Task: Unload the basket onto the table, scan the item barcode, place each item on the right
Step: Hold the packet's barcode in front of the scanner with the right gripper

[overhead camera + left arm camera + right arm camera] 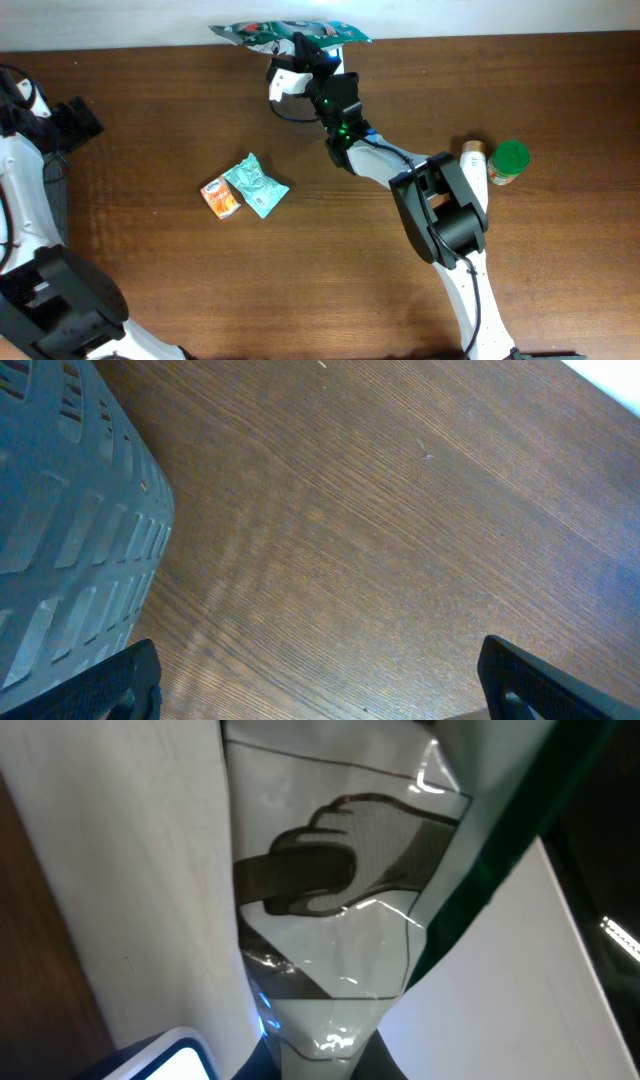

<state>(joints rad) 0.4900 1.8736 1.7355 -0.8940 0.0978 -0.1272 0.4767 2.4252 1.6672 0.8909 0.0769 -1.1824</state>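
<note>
Leftmost, the left arm (30, 200) occupies the left edge of the wooden table (300, 300). The left gripper (320, 705) has its jaws spread wide apart with nothing between them; in the left wrist view the two black fingertips (120, 685) sit in the lower corners of the frame, with bare wood grain between them. A grey slotted basket (60, 510) fills the left side of that view, just beside the left fingertip.

Toward the middle of the table lie a small orange carton (220, 198) and a teal packet (256, 186); the two are touching, the carton on the left. Both are well apart from either gripper.

Further right, the right arm (440, 215) reaches from the near edge diagonally to the far edge of the table. The right gripper (303, 47) is clamped together on a green-and-white bag (255, 35), which is the item for the task. The bag is held at the far edge of the table, spread sideways. In the right wrist view the bag (330, 920) fills most of the frame, showing a glossy pale panel with a dark printed shape and a green border on the right. A white device (285, 85) with a blue glow sits just beside the gripper, on its near side.

At the far right, a green-lidded jar (508, 163) stands beside a small tan-topped container (473, 150), close to the right arm's elbow.
</note>
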